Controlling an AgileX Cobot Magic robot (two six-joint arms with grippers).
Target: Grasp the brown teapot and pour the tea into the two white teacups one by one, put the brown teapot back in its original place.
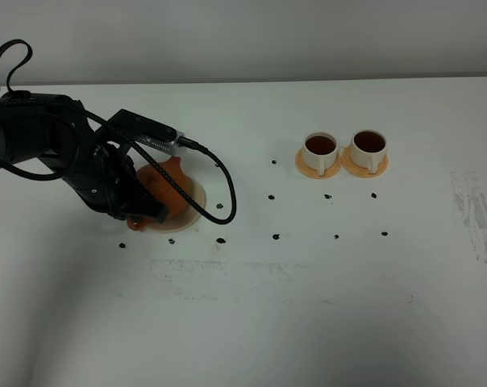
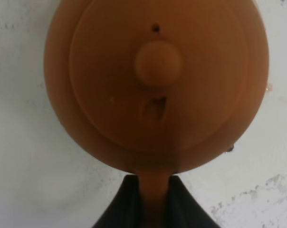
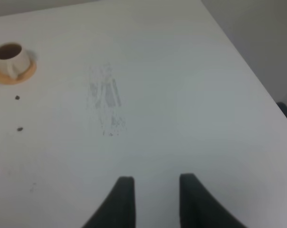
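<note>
White desk (image 1: 308, 306): left pincer (image 2: 155, 199) clamps brown teapot (image 2: 155, 85) handle over cream coaster (image 1: 197, 201). Both teacups (image 1: 320, 151) (image 1: 368, 149) hold tea. Right pincer (image 3: 153, 194) stands parted, empty.

Left arm (image 1: 74, 157) hid most of brown teapot (image 1: 167, 181) and coaster (image 1: 197, 201). Left wrist view cropped teapot's far rim, showed fingertips; spout unseen. Right gripper (image 3: 153, 190) cut off at frame edge.
</note>
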